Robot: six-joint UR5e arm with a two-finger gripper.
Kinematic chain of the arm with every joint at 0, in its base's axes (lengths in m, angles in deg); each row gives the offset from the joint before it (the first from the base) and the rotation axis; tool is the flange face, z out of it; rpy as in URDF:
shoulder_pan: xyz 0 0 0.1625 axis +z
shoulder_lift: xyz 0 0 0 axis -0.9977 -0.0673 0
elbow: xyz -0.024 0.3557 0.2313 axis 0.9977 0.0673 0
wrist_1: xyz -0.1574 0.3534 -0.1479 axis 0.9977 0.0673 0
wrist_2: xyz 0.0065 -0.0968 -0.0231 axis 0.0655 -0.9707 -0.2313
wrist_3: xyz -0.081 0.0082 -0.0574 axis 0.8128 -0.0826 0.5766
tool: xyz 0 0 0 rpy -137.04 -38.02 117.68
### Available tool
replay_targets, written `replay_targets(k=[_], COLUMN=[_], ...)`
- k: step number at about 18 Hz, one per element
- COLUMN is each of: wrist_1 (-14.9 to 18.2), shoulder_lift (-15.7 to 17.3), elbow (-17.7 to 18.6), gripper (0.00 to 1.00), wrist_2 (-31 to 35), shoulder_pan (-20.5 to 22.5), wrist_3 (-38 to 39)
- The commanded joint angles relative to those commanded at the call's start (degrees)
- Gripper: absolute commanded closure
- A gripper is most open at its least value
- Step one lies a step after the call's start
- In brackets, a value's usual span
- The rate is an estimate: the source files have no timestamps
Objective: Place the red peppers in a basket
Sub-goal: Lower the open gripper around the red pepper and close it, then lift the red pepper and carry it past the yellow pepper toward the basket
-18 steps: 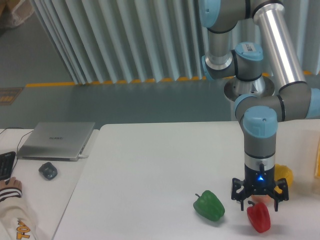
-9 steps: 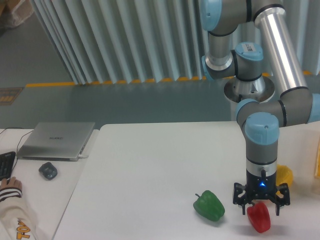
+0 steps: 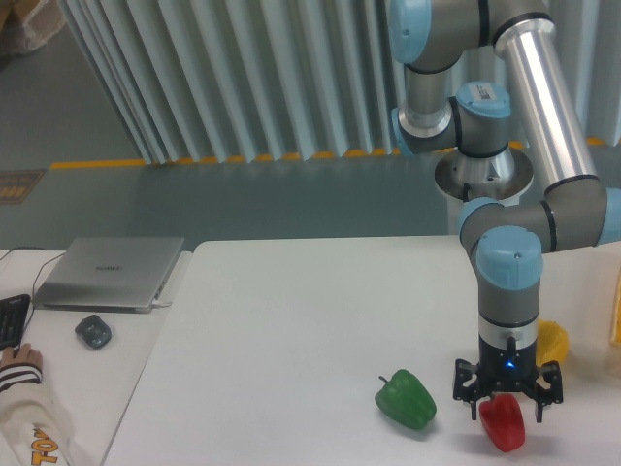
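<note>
At the far left edge a person's hand rests by a keyboard, with a dark mouse and a closed laptop beside them; none of these has shifted since the earlier frames. On the white table the green pepper lies where it was. To its right, the gripper has come down further and slightly rightward over the last second. Its fingers are spread wide and clasp nothing; they now straddle the top of the red pepper, which lies on the table near the front edge, directly beneath the gripper, unmoved. Contact between fingers and pepper cannot be determined. The yellow pepper sits just behind, partly hidden by the wrist. A thin strip of the basket shows at the right edge, well apart from the red pepper
</note>
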Motion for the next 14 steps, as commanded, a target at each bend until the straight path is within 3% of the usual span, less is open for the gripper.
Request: replay_targets(k=[3, 4, 6, 9, 13, 14], wrist_1=[0.0, 0.1, 0.1, 0.1, 0.1, 0.3], shoulder_lift=[-0.2, -0.1, 0.1, 0.1, 0.7, 1.0], elbow=[0.0, 0.0, 0.2, 0.4, 0.4, 0.1], gripper=[0.0, 0.1, 0.17, 0.37, 0.47, 0.55], wrist_2=[1.2, 1.2, 1.2, 1.2, 0.9, 0.7], shoulder_pan=[-0.1, -0.1, -0.1, -0.2, -0.3, -0.3], wrist_3=[-0.3, -0.8, -1.2, -1.3, -1.7, -1.8])
